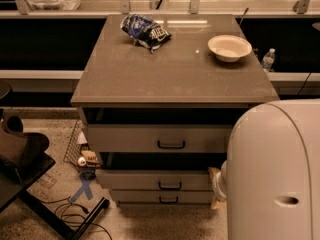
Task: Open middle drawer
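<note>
Below the smooth, faintly glossy cabinet top (170,79), you have three flat grey-beige drawer fronts stacked one under another. The middle drawer (145,180) is the second of them, wide and shallow, with a thin black bar handle (170,185) at its centre. A dark gap separates it from the top drawer (130,138), and the lowest drawer (145,196) sits just beneath it. On the top lie a crinkled blue chip bag (145,31) and a round pale bowl (229,47), well apart. The robot's rounded white shell (280,174) covers the drawers' right ends. You cannot tell the gripper's state.
</note>
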Controlling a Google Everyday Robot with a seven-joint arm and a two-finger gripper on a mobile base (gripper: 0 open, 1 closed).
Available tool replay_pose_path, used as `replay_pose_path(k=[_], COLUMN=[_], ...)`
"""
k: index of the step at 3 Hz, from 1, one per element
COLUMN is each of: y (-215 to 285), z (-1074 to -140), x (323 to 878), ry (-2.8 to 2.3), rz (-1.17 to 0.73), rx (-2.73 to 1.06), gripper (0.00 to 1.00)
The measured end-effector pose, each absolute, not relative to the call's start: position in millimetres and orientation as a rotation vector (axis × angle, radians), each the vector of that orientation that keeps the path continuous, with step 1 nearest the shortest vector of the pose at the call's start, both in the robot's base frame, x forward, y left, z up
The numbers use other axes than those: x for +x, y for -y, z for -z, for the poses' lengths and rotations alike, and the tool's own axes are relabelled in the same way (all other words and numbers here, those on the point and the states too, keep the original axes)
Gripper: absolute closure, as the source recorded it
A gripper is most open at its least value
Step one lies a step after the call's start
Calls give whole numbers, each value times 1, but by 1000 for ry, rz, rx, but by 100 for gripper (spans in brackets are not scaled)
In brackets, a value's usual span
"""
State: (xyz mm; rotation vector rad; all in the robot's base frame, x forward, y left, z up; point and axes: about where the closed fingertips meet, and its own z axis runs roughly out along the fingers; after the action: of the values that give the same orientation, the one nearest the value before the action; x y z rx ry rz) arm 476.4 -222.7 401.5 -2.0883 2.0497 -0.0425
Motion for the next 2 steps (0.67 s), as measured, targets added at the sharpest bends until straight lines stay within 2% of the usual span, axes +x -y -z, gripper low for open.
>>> replay_pose_path(k=[2], y=[231], z=[-411], x=[465], ry=[-2084], rz=[44], rx=[-2062], gripper=[87])
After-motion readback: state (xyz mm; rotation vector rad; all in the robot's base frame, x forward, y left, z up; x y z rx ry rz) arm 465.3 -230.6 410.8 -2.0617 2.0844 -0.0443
